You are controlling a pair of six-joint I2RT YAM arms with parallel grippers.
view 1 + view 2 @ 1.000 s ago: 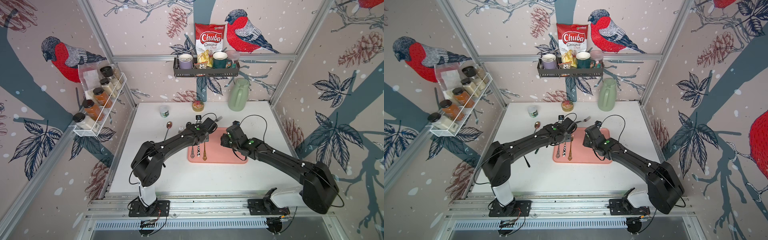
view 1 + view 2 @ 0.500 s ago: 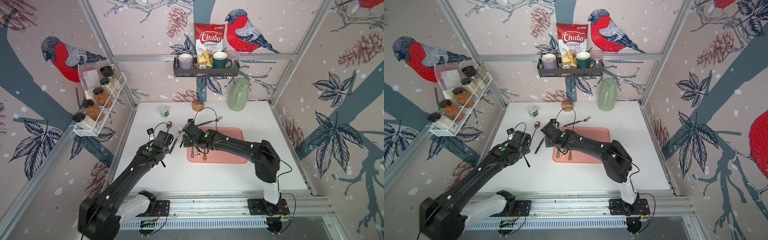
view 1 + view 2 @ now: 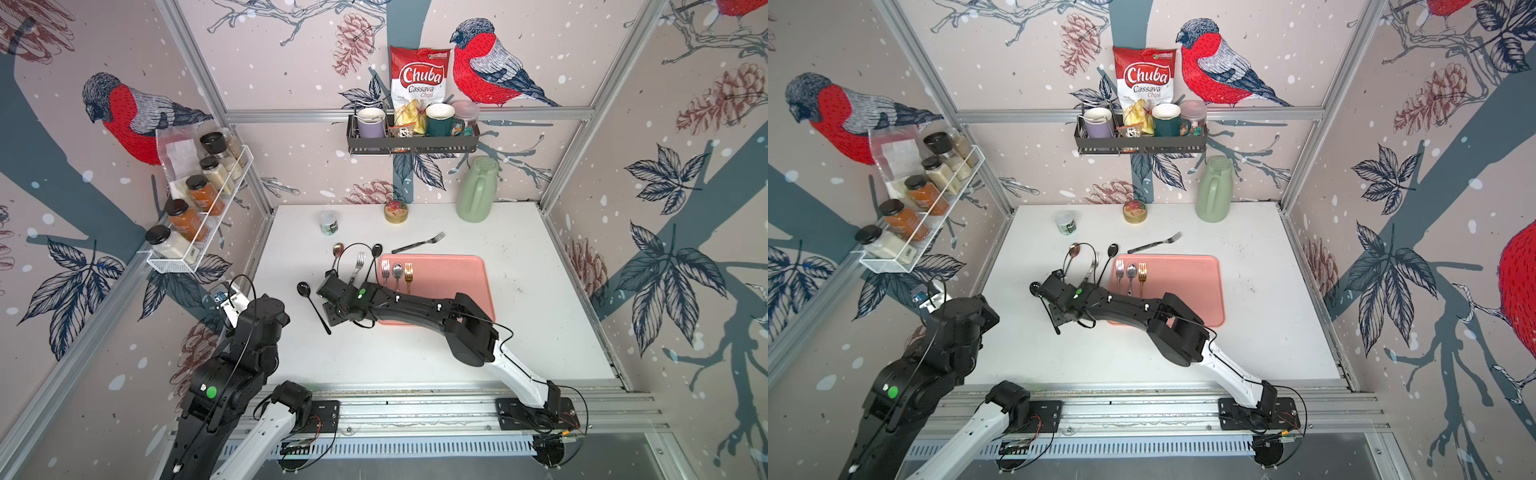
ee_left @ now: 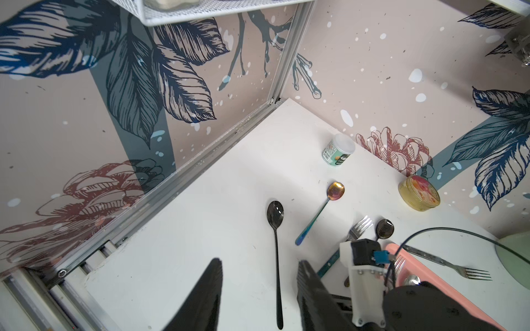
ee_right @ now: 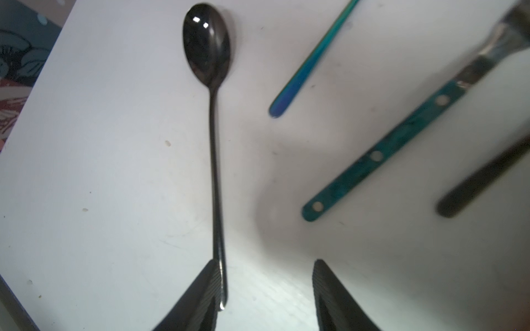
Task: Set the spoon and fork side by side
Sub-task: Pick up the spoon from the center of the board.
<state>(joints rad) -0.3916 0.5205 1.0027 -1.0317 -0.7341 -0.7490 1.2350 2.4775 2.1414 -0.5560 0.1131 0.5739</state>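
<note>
A long black spoon [image 3: 312, 305] lies on the white table left of the pink tray [image 3: 449, 286]. My right gripper [image 5: 266, 261] is low over its handle end, open, and the handle [image 5: 218, 235] runs just inside one fingertip. In both top views the right gripper [image 3: 336, 321] [image 3: 1064, 319] reaches across the tray's near left corner. A teal-handled fork [image 3: 358, 266] [image 5: 387, 149] lies beside the spoon, partly under the arm. My left gripper [image 4: 259, 262] hangs open and empty, high at the front left; its fingers are hidden in the top views.
A silver fork [image 3: 385, 270], silver spoon [image 3: 397, 272] and gold fork [image 3: 409, 272] lie in a row on the tray. An iridescent spoon [image 3: 337, 250], a small black spoon [image 3: 376, 250] and a dark-handled fork [image 3: 419, 243] lie nearby. A jar [image 3: 329, 222], tin [image 3: 396, 212] and green jug [image 3: 477, 189] stand at the back.
My left arm has pulled back from the tray to the front left. My right arm has swung left across the tray and come down at the black spoon's handle.
</note>
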